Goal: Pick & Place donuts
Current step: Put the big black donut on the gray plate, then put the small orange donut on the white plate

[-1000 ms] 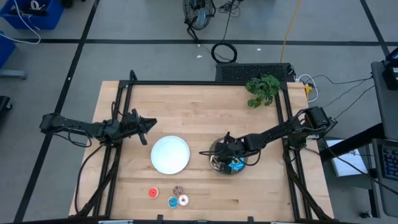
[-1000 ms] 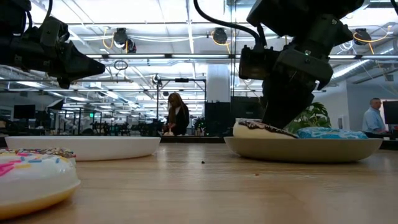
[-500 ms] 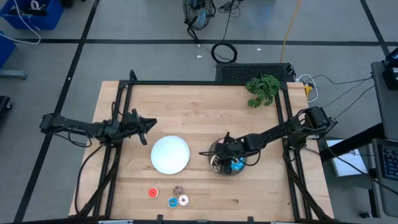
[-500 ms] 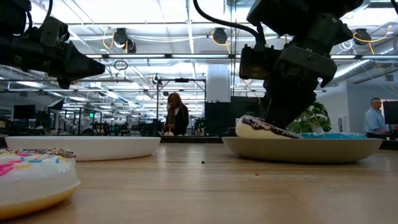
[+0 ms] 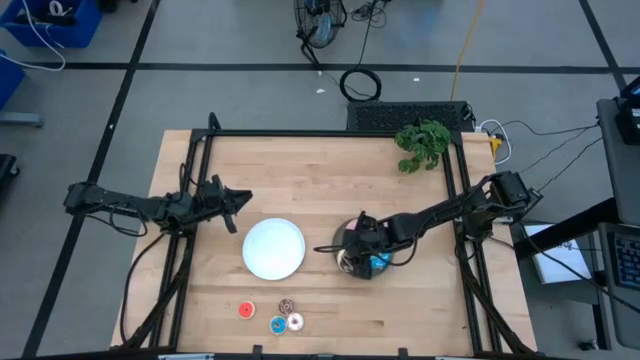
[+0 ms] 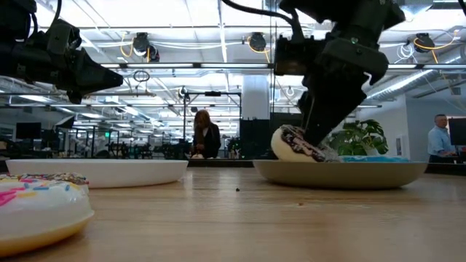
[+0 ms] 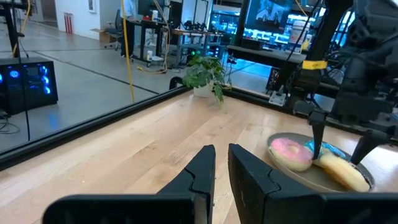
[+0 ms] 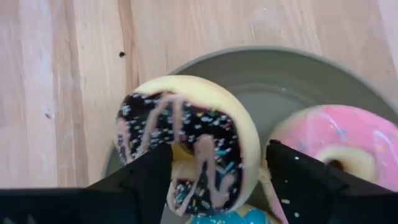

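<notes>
My right gripper [image 8: 219, 155] stands open over the grey plate [image 6: 342, 173], right of the table's middle, fingers pointing down. Between its fingers the brown-sprinkled donut [image 8: 186, 143] stands tilted, its lower edge on the plate. A pink donut [image 8: 339, 143] and a blue one [image 8: 230, 218] lie beside it in the same plate. Red [image 5: 246, 309], brown [image 5: 287, 304], blue [image 5: 277, 324] and white [image 5: 295, 321] small donuts lie on the table near its near edge. My left gripper [image 5: 243, 198] waits shut at the table's left, above the wood. My right gripper has its two fingers [image 8: 146, 177] on either side of the brown-sprinkled donut's rim [image 8: 158, 134], coming from above. Whether a finger touches the rim, I cannot tell. The donut leans steeply, frosted face toward the wrist camera, its low edge on the grey plate.
A white plate [image 5: 273, 248] lies between the two arms, left of the grey plate. A potted plant [image 5: 422, 143] stands at the far right corner. Bare wood stretches across the far half of the table.
My right gripper has opened and risen slightly. The brown-sprinkled donut, lying flatter a second ago, now stands tipped up more steeply. The grey plate has slid a little to the left with it.
</notes>
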{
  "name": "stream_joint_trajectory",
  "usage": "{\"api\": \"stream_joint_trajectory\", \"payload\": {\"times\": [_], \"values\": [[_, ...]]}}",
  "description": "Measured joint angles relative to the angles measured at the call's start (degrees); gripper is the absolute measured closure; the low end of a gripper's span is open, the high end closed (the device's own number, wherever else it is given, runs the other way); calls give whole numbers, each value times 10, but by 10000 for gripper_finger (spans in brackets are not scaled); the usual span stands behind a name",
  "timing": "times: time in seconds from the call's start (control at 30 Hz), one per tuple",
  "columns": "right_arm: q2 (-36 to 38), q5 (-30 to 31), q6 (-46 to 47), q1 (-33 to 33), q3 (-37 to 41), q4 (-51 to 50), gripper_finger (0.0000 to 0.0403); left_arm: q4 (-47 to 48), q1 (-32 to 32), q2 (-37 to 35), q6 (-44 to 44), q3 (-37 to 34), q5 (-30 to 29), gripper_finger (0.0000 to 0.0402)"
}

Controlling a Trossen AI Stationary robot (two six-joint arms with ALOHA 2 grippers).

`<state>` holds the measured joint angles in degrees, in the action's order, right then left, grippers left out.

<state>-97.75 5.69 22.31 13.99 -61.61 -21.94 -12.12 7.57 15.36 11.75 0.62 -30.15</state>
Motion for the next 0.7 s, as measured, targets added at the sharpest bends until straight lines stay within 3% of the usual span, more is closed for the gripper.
{"api": "stream_joint_trajectory", "payload": {"times": [0.23, 0.7], "values": [[0, 0, -15, -4, -19, -21, 144, 3, 0, 0, 0, 0, 0, 350], [13, 17, -61, 0, -95, -109, 156, 3, 0, 0, 0, 0, 0, 350]]}}
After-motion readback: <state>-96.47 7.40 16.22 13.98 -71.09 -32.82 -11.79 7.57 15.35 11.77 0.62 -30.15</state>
